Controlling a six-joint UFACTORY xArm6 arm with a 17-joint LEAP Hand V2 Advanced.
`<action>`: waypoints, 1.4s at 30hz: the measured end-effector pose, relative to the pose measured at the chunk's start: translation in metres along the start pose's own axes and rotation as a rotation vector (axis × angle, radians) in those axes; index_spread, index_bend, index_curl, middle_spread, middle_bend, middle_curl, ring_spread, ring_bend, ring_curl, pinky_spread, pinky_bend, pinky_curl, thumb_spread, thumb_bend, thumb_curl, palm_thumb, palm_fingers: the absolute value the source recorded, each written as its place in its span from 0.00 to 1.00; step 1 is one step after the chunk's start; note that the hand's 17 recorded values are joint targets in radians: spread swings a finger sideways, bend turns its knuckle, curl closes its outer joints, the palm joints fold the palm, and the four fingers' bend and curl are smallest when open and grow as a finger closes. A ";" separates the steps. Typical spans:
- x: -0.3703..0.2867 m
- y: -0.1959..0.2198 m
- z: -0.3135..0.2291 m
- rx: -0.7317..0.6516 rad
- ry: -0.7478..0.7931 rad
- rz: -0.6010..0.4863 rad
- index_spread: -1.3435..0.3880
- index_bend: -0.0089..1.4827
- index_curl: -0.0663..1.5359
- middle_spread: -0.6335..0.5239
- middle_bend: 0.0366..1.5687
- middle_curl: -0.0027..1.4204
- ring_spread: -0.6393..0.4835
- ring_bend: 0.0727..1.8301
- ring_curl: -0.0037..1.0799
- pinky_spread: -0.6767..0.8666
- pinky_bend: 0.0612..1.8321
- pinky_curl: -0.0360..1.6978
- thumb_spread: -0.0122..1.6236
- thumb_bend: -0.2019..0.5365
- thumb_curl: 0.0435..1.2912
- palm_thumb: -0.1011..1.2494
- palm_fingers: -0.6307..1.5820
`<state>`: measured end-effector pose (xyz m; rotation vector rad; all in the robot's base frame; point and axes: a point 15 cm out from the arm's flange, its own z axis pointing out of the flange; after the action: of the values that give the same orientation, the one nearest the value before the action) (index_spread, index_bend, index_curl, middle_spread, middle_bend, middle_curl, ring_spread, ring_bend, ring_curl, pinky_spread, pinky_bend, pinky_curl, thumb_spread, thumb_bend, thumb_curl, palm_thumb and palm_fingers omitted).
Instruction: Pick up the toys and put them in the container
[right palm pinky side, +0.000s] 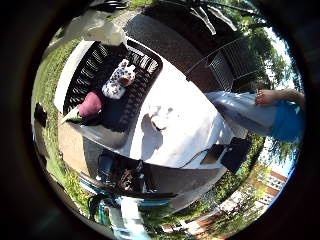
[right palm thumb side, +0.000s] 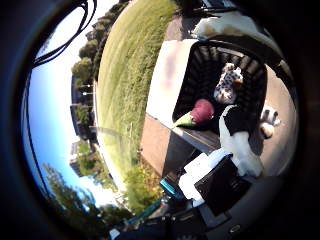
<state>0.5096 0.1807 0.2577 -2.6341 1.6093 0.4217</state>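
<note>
The black basket (right palm pinky side: 131, 107) on the white table (right palm pinky side: 190, 135) already holds a spotted plush (right palm pinky side: 118, 81) and a maroon toy (right palm pinky side: 90, 104). One small white toy (right palm pinky side: 159, 119) lies outside, at its 3 o'clock. The hand (right palm thumb side: 239, 140) holds nothing; finger spread I cannot tell. Descend straight over this toy before closing

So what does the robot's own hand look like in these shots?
Only parts of the hand show. In the thumb side view a finger has a black segment joined to a rounded white tip, with boxy black and white blocks and a teal piece behind it. In the little finger side view a pale white part sits over the black slatted container. No markings can be made out.
</note>
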 end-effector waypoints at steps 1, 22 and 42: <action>0.010 0.013 -0.007 -0.014 -0.007 0.017 0.59 0.33 0.09 0.60 0.10 0.36 0.81 0.28 0.33 0.71 0.42 0.25 0.73 0.23 0.45 0.66 0.24; 0.255 0.072 0.119 -0.126 0.042 0.354 0.78 0.10 0.15 0.69 0.10 0.27 0.84 0.25 0.31 0.74 0.37 0.19 0.69 0.22 0.29 0.52 0.33; 0.240 0.027 0.284 -0.219 0.063 0.433 0.81 0.11 0.17 0.69 0.10 0.27 0.82 0.27 0.31 0.72 0.38 0.16 0.68 0.23 0.23 0.49 0.35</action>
<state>0.5283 0.0054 -0.0712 -2.4442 2.2827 0.5596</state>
